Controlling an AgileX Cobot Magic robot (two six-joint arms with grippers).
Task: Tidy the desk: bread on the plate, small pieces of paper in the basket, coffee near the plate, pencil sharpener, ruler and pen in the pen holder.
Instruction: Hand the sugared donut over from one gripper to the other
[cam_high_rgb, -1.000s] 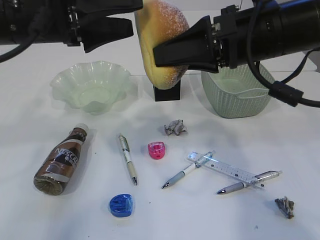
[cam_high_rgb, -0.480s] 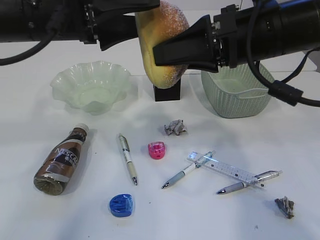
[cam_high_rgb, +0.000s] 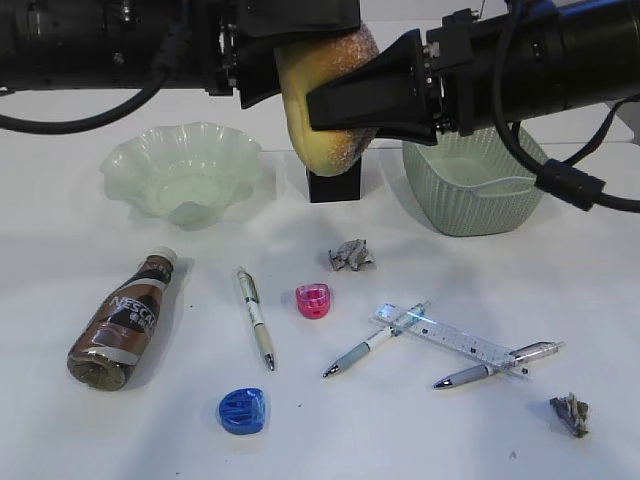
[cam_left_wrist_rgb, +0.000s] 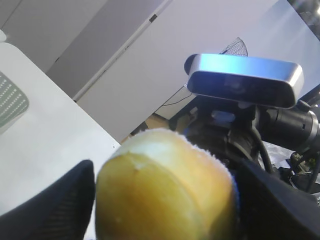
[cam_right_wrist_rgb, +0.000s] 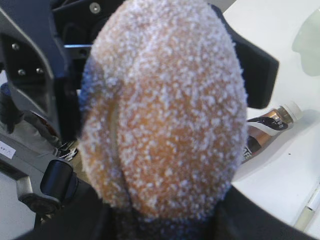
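The right gripper (cam_high_rgb: 318, 108) grips the bread (cam_high_rgb: 325, 95) in the air, right of the plate (cam_high_rgb: 183, 172). The left gripper (cam_high_rgb: 290, 45) straddles it, jaws wide (handover, I judge): close squarely before the right releases.

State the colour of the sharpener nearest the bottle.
Blue: the sharpener nearest the bottle, clearest in the exterior view.

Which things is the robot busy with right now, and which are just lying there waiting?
Busy with: bread, held up in the air; plate, where it goes.

Lying waiting: coffee bottle, three pens, ruler, pink sharpener, blue sharpener, two paper wads, basket, pen holder.
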